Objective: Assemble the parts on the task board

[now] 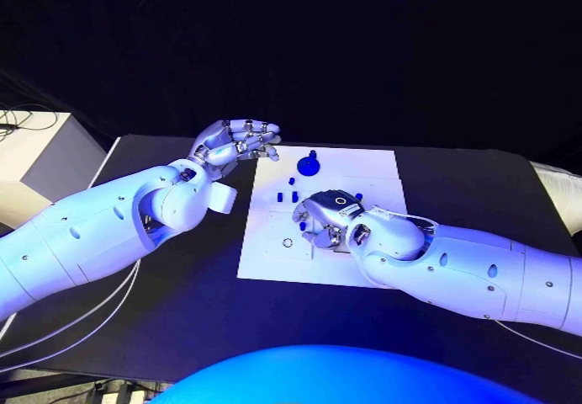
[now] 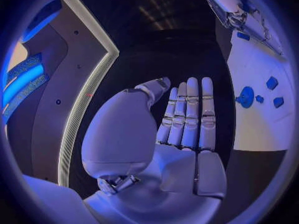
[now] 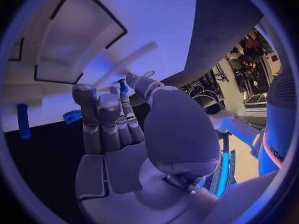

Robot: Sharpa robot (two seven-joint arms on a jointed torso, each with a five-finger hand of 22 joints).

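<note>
— Beside the far left corner of the task board, what is the left hand doing?

— It hovers off the board's edge with nothing in it. The left wrist view shows its silver fingers straight and laid side by side, the thumb set apart.

— Which parts lie near it?

— Just to its right, a round blue disc with a stem, then a few small blue blocks nearer the board's middle. Their exact shapes are too small to make out. A small dark ring lies on the white plate, on the near left side.

— And the right hand?

— It sits low over the board's middle, knuckles up, and covers what lies under it. In the right wrist view its fingers are bunched, and a thin blue peg shows at the fingertips. It isn't pinched between thumb and finger; the hand is opening.

— Anything else past that hand?

— A flat blue bar and a ribbed blue piece, cut off by the fingers, at the board's edge over the black table.
</note>
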